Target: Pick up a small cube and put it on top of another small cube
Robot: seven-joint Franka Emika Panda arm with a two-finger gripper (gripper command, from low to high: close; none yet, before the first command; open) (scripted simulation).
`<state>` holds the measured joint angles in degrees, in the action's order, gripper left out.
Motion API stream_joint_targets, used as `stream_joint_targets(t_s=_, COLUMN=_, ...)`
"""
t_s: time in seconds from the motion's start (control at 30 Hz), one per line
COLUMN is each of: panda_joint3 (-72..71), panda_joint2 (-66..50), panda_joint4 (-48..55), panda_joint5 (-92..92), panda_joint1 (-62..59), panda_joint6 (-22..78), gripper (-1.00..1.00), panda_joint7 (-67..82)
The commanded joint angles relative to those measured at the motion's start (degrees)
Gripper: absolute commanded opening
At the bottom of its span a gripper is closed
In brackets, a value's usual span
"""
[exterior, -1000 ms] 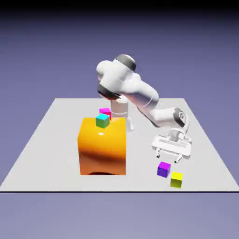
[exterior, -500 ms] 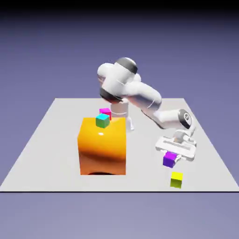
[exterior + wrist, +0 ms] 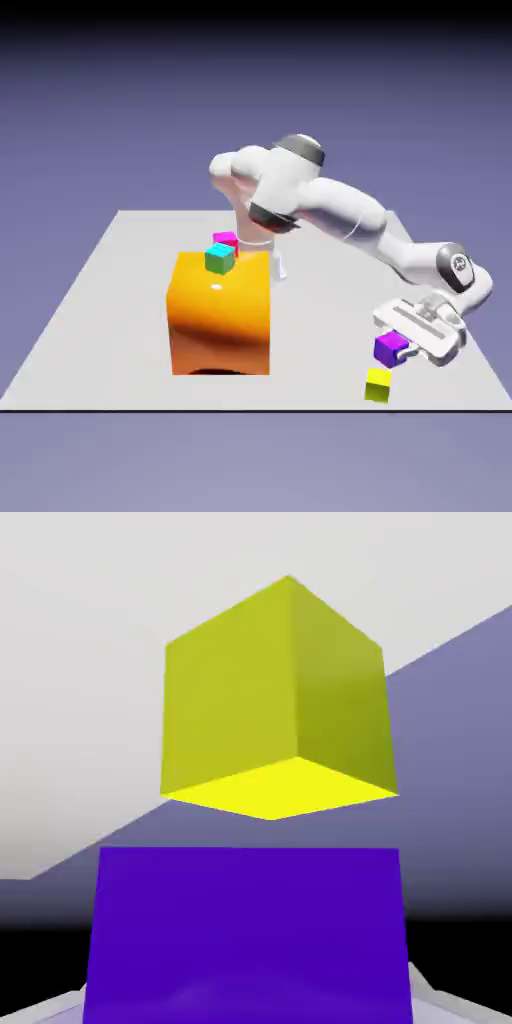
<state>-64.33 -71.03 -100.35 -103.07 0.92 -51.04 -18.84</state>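
- The gripper (image 3: 404,348) is closed on the purple cube (image 3: 391,349), its jaws kept apart only by the cube's width.
- In the hand view the purple cube fills the lower middle, with a pale bit of the gripper showing at each side of it.
- The purple cube is near the yellow cube (image 3: 378,386), just behind it in the exterior view and a little to the right; it seems to be held above the table (image 3: 310,330), though the height is hard to judge from this angle.
- The yellow cube sits on the table near its front edge, apart from the purple one in the hand view.
- The white arm (image 3: 340,208) reaches over to the exterior view's right, and the hand is tilted.
- The big orange block (image 3: 221,320) stands on the table to the exterior view's left.
- A teal cube (image 3: 220,259) shows at the block's top, and a magenta cube (image 3: 226,240) shows partly behind the teal one.
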Motion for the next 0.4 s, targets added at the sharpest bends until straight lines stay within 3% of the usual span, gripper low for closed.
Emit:
stream_joint_targets(t_s=0.0, panda_joint3=-0.06, panda_joint2=-0.34, panda_joint4=2.08, panda_joint5=1.08, panda_joint1=0.86, panda_joint6=0.53, gripper=-1.00, panda_joint7=0.01)
stream_joint_targets(t_s=0.1, panda_joint3=-0.23, panda_joint2=-1.25, panda_joint4=7.63, panda_joint5=4.14, panda_joint1=3.17, panda_joint6=2.04, gripper=-1.00, panda_joint7=-0.10)
stream_joint_targets(t_s=0.23, panda_joint3=2.64, panda_joint2=-2.07, panda_joint4=3.54, panda_joint5=1.50, panda_joint1=-1.96, panda_joint6=-2.02, gripper=-1.00, panda_joint7=-1.15)
stream_joint_targets(t_s=0.27, panda_joint3=2.64, panda_joint2=-2.07, panda_joint4=3.54, panda_joint5=1.50, panda_joint1=-1.97, panda_joint6=-2.02, gripper=1.00, panda_joint7=-1.15)
stream_joint_targets(t_s=0.37, panda_joint3=0.32, panda_joint2=-1.41, panda_joint4=6.84, panda_joint5=3.63, panda_joint1=2.18, panda_joint6=1.26, gripper=1.00, panda_joint7=-0.30)
